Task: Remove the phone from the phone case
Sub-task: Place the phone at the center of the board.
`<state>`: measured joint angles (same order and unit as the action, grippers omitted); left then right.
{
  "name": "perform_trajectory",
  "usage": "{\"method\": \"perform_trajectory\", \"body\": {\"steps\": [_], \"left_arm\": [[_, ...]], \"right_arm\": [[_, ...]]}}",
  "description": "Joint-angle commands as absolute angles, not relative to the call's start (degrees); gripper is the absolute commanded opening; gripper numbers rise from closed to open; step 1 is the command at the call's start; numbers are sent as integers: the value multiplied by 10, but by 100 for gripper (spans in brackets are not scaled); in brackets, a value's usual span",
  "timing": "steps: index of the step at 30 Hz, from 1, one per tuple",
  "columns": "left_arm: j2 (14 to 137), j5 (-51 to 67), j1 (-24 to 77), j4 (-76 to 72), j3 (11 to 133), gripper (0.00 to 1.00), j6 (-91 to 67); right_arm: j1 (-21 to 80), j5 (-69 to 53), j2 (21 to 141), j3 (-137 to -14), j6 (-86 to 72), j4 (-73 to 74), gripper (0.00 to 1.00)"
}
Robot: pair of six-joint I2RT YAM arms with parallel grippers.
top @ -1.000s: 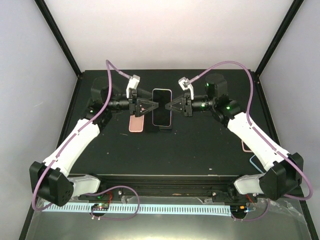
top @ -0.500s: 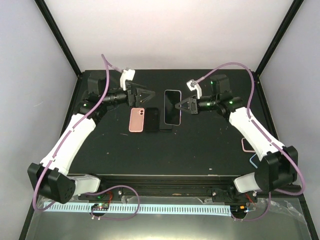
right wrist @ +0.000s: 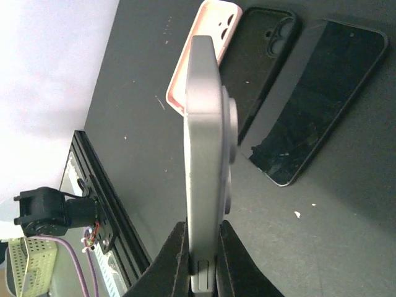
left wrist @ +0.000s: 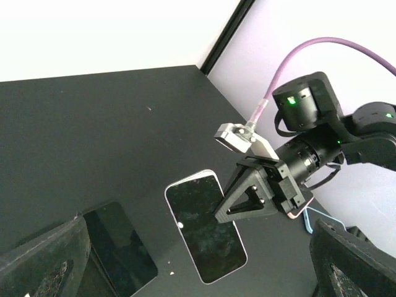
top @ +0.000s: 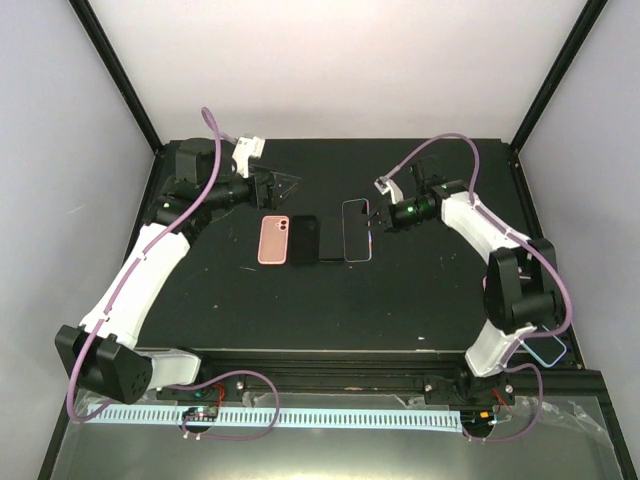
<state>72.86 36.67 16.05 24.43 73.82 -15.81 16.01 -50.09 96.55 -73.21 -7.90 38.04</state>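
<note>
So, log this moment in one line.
right gripper: shut on phone | left gripper: open, empty | pink case: on table

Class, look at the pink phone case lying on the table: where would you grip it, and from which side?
Its left long wall, from above. The pink case lies flat, apparently open side up, so one finger can drop inside and one outside. Its right side lies close against the black case, leaving little room; the left side faces bare table.
</note>
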Motion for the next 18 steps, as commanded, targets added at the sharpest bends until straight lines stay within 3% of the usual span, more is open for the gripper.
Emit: {"method": "perform_trajectory", "body": {"steps": [1, 18], "left_arm": [[718, 350, 156, 228, 735, 99, -131], [728, 403, 156, 214, 733, 99, -129]], "right_arm": [[149, -517, 1012, -787, -63, 407, 1], [111, -537, 1202, -903, -47, 473, 1]]}}
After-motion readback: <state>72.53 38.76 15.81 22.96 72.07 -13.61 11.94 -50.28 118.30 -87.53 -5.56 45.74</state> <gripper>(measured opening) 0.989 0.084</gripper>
